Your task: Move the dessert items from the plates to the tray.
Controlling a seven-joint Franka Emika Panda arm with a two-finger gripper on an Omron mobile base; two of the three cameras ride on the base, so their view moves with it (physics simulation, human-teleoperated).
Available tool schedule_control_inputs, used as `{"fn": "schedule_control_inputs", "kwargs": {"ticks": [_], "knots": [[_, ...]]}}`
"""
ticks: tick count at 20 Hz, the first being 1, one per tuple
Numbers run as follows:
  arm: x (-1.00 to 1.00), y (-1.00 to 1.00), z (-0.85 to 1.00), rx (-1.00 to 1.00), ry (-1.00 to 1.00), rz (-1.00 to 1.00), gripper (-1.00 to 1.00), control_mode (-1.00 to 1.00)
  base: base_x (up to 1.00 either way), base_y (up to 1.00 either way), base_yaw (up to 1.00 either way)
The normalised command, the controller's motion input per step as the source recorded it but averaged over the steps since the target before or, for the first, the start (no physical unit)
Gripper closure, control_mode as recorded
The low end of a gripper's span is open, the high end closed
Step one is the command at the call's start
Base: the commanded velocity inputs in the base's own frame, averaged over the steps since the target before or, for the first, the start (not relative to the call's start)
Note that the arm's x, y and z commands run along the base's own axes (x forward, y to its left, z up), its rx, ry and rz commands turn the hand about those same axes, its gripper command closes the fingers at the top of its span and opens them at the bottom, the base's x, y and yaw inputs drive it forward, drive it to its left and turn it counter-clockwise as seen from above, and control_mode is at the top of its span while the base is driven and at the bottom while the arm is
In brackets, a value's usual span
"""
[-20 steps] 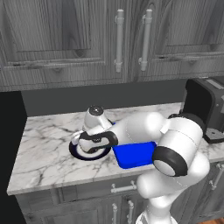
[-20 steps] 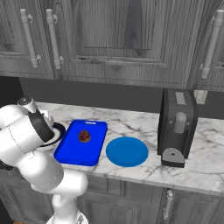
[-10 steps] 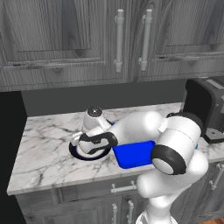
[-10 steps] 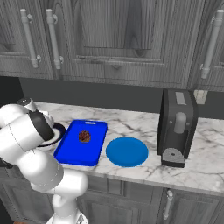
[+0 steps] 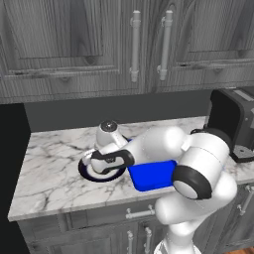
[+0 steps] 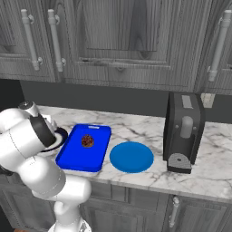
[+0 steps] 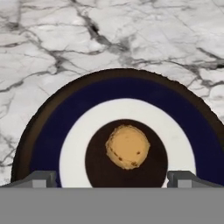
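Marble counter (image 6: 213,163) carries everything, stretching well past the jaws on every side. Next in size, the black coffee machine stands far off to the gripper's right. The blue tray (image 6: 74,152) lies just right of the jaws, with the dark reddish-brown dessert (image 6: 87,141) resting inside it, and the plain blue plate (image 6: 132,157) sits beyond the tray, farther from the jaws. Directly beneath the gripper (image 7: 112,178) is the navy-rimmed plate (image 7: 50,127), its white ring and dark centre spread between and ahead of the two fingertips (image 7: 41,178). The jaws stand wide apart and grasp nothing. Smallest of all, the tan-orange pastry (image 7: 127,146) lies on the plate's dark centre, midway between the jaws and just ahead of them, untouched.
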Motion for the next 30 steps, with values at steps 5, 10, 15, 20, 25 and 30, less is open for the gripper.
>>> {"fn": "schedule_control_inputs", "kwargs": {"ticks": [5,10,15,20,25,30], "knots": [[0.0,-0.05,-0.02,0.0,0.0,0.0,-1.0,-1.0,0.0,0.0,0.0],[0.05,-0.01,-0.16,0.0,0.0,0.0,-1.0,-1.0,0.0,0.0,0.0],[0.1,-0.05,-0.27,0.0,0.01,0.0,-1.0,-1.0,0.0,0.0,0.0],[0.02,-0.01,-0.08,0.0,0.0,0.0,-1.0,-1.0,0.0,0.0,0.0],[0.09,0.0,0.0,0.0,0.0,0.0,-1.0,-1.0,0.0,0.0,0.0],[0.13,0.0,0.0,0.0,0.0,0.0,-1.0,-1.0,0.0,0.0,0.0]]}}
